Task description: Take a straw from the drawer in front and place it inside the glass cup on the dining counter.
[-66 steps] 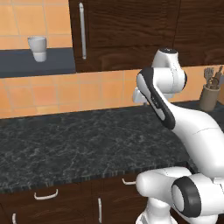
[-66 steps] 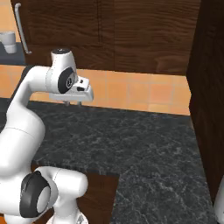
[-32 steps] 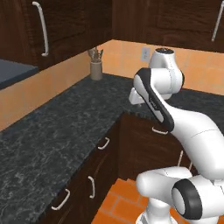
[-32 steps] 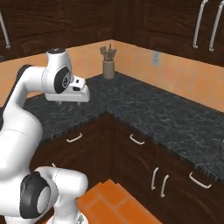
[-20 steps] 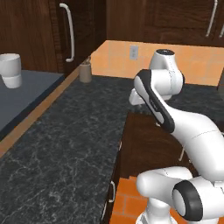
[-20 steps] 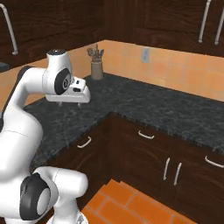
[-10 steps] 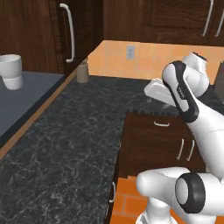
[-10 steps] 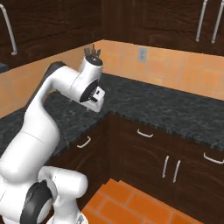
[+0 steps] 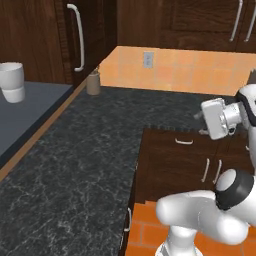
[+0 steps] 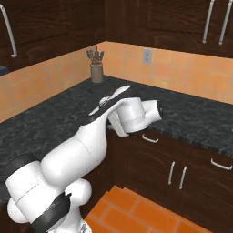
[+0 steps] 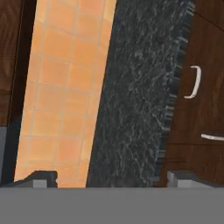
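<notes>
One white tumbler-shaped cup [image 9: 12, 82] standing on a grey-blue ledge [image 9: 30, 107], far left, well apart from the white arm's hand [image 9: 216, 119]. Jaws spread wide, nothing between. One dark drawer front with curved silver handle [image 11: 194, 82] under black speckled tabletop [image 10: 191, 116]. One brown utensil crock [image 10: 96, 71] in the corner. One wall outlet [image 9: 148, 59].

One white cup [image 9: 12, 81], one utensil holder [image 10: 96, 68] (both far).

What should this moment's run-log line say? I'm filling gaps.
end effector: open, empty | drawer: shut | aimed at: black counter edge
</notes>
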Controlling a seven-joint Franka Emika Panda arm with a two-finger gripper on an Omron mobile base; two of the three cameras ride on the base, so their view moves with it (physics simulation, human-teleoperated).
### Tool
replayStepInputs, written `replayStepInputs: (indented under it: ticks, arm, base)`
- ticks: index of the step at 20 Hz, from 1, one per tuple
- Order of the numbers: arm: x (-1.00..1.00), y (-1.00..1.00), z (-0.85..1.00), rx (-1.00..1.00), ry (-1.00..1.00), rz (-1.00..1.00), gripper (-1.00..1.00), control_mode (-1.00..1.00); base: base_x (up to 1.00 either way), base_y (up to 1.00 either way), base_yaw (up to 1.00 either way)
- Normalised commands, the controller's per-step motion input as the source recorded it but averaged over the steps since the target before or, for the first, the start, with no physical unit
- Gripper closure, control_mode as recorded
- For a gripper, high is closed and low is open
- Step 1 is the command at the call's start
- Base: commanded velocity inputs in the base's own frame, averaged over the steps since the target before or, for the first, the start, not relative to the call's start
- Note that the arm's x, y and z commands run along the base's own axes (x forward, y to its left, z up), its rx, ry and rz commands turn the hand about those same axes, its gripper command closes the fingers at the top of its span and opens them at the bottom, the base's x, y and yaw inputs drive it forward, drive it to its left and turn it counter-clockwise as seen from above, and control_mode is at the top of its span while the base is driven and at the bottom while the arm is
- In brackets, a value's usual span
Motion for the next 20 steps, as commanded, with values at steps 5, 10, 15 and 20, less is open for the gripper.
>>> replayStepInputs:
  ticks: [5, 10, 15, 20]
  arm:
    - [0.33, -0.08, -0.71, 0.52, 0.0, 0.18, -1.0, -1.0]
    - [0.28, -0.01, -0.8, 0.35, -0.1, 0.15, -1.0, -1.0]
    - [0.12, 0.0, -0.86, 0.13, -0.21, 0.11, -1.0, -1.0]
    - [0.18, 0.01, -0.77, 0.0, -0.15, -0.01, -1.0, -1.0]
  base:
    - [0.0, 0.0, 0.0]
    - [0.0, 0.0, 0.0]
    - [0.0, 0.0, 0.0]
    - [0.0, 0.0, 0.0]
